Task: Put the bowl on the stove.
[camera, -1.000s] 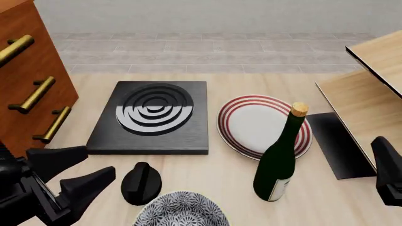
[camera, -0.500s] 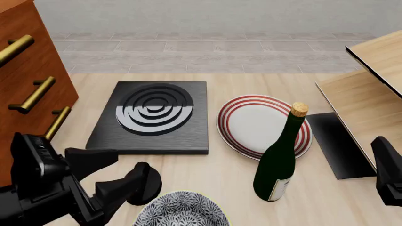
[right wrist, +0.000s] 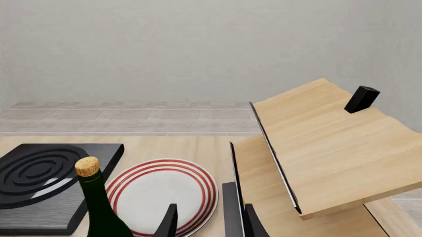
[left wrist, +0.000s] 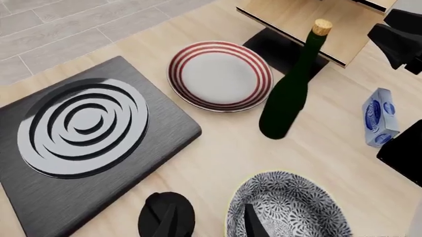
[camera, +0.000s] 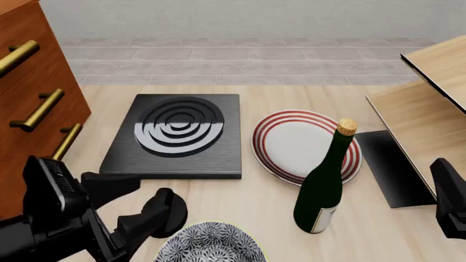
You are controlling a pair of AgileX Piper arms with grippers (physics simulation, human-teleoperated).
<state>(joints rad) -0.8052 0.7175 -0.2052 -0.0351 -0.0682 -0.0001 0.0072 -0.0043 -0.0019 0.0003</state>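
The bowl (camera: 209, 243) is seen at the near edge of the tabletop (camera: 262, 204) in the front view, partly cut off by the frame, black-and-white pattern visible inside. It is well apart from the stove (camera: 176, 135), which lies farther back and a bit left, w/ the black knob (camera: 165, 212) between them, just beside the bowl's rim.

The left end effector (camera: 127, 204) is spread wide, low over the near-left tabletop. One finger is held toward the stove's near edge; the other is seen across the knob in the front view. In the left wrist view one fingertip (left wrist: 254, 224) is seen over the bowl's interior and the other over the knob; contact can't be told.

The right end effector (right wrist: 207, 219) is spread, nothing between the fingers, at the far right near the wooden shelf unit (camera: 426, 117).

A red-ringed plate (camera: 302, 144) lies right of the stove, w/ a corked dark green bottle (camera: 324, 185) upright in front of it. A small blue-and-white carton (left wrist: 379, 116) is shown in the left wrist view, to the right of the bottle. A wooden drawer cabinet (camera: 33, 93) w/ brass handles is at the left.
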